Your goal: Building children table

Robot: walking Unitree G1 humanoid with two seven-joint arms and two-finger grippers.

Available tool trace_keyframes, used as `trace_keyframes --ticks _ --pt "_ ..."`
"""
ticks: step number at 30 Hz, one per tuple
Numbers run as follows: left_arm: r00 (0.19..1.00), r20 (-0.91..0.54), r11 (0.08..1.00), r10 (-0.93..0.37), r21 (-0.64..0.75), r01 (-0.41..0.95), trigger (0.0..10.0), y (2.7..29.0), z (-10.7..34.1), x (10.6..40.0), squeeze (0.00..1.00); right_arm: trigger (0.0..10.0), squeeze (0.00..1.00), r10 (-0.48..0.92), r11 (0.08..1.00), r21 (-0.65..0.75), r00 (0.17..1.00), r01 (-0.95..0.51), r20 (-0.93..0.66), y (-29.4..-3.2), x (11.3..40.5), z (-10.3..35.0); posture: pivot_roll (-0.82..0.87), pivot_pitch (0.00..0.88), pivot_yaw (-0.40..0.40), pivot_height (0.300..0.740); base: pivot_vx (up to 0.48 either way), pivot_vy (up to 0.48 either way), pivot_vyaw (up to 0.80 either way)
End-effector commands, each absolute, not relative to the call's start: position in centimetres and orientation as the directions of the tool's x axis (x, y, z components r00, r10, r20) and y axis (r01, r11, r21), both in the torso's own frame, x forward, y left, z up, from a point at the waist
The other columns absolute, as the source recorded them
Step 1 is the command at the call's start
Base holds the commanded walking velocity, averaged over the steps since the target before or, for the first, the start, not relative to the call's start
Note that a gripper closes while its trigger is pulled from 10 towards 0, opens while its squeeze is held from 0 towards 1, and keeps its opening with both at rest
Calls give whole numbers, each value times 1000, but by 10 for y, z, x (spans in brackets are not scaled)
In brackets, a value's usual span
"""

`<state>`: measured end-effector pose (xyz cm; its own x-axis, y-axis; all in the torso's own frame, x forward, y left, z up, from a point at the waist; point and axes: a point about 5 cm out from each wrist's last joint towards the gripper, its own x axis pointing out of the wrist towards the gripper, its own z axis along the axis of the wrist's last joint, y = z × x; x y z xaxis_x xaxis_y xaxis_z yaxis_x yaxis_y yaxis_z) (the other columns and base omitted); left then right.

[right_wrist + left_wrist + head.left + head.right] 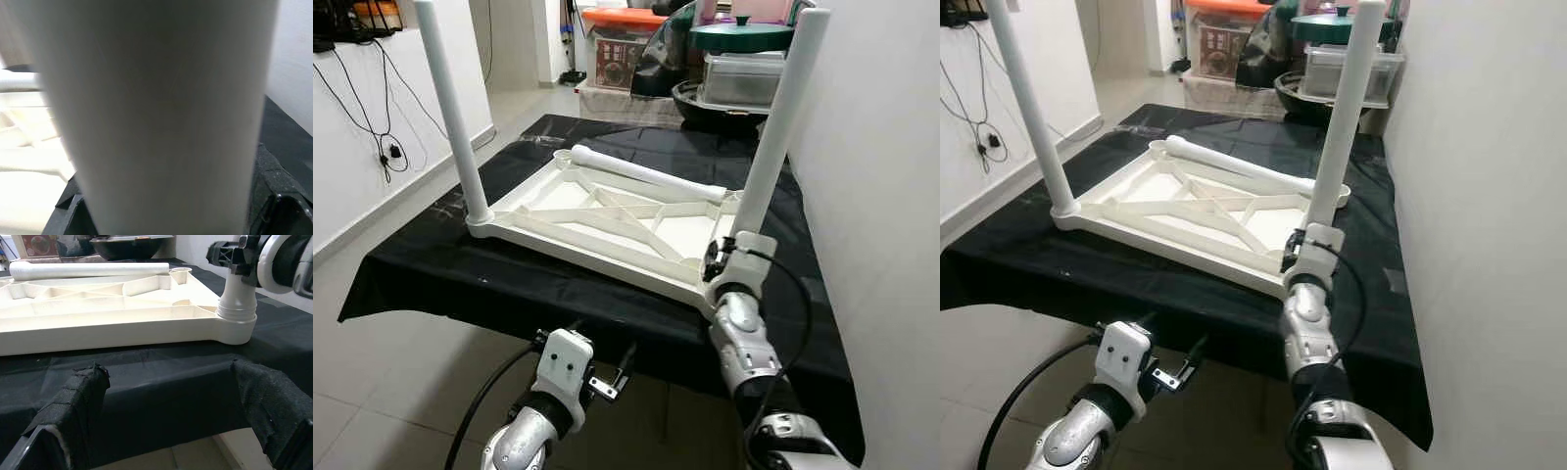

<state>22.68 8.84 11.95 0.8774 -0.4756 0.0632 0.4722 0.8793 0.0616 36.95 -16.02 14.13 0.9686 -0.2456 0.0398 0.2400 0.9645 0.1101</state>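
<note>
1. The white tabletop (607, 220) lies upside down on the black cloth (440, 274) over the work surface, ribbed underside facing up

2. Two legs stand upright in near corner sockets: the left leg (450, 108) at my left, and the right leg (781, 117) at my right

3. A third leg (646, 174) lies loose across the far part of the tabletop, just beside an empty corner socket (180, 270); I can make out no fourth leg

4. My right gripper (736, 253) is closed round the base of the right leg, just above its socket; in the right wrist view the leg stands between my fingers (271, 196) and blocks most of the frame

5. My left gripper (607, 377) hangs just off the near edge of the cloth, fingers (80, 396) spread wide and holding nothing, aimed at the tabletop's near rim

6. Step in hand, as I judge it: seating the right leg in its socket. The collar looks close to the socket, but I cannot tell whether it is fully home

7. The next move probably calls for releasing this leg, then reaching across the tabletop for the loose third leg and standing it in the far empty socket
</note>
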Motion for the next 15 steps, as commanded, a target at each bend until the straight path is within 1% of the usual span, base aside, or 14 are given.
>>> trace_keyframes --ticks 1,2,3,4,5,6,7,8,9,10,12,14,15 --pt "877 52 878 -478 73 474 10000 89 117 227 0 10000 0 -132 979 166 989 120 60 -170 376 148 209 0 -58 740 0 0 0" --pt "877 52 878 -478 73 474 10000 89 117 227 0 10000 0 -132 979 166 989 120 60 -170 376 148 209 0 -58 740 0 0 0" --pt "877 52 878 -478 73 474 10000 89 117 227 0 10000 0 6 978 209 998 -19 64 -175 381 153 209 0 -57 740 0 0 0" --pt "877 52 878 -478 73 474 10000 89 117 227 0 10000 0 6 978 209 998 -19 64 -175 381 153 209 0 -57 740 0 0 0" --pt "877 52 878 -477 73 473 10000 89 117 228 0 10000 0 208 950 225 976 -217 62 -174 383 159 212 0 -56 740 0 0 0" --pt "877 52 878 -477 74 473 10000 89 117 228 0 10000 0 368 899 230 927 -373 69 -172 383 164 212 0 -56 740 0 0 0" --pt "877 52 878 -477 75 473 10000 89 117 228 0 10000 0 465 859 210 883 -466 59 -169 382 167 212 0 -55 740 0 0 0" --pt "877 52 878 -477 75 473 10000 89 117 228 0 10000 0 465 859 210 883 -466 59 -169 382 167 212 0 -55 740 0 0 0" --pt "877 52 878 -477 75 473 10000 89 117 228 0 10000 0 537 822 199 843 -534 43 -166 380 167 212 0 -55 740 0 0 0" --pt "877 52 878 -477 75 473 10000 89 117 228 0 10000 0 537 822 199 843 -534 43 -166 380 167 212 0 -55 740 0 0 0" --pt "877 52 878 -477 77 473 10000 89 117 228 0 10000 0 648 753 159 762 -639 -2 -159 379 168 218 0 -59 740 0 0 0" --pt "877 52 878 -477 77 473 10000 89 117 228 0 10000 0 648 753 159 762 -639 -2 -159 379 168 218 0 -59 740 0 0 0" --pt "877 52 878 -477 78 473 10000 89 117 228 0 10000 0 710 699 146 704 -700 -24 -153 379 169 221 0 -60 740 0 0 0"
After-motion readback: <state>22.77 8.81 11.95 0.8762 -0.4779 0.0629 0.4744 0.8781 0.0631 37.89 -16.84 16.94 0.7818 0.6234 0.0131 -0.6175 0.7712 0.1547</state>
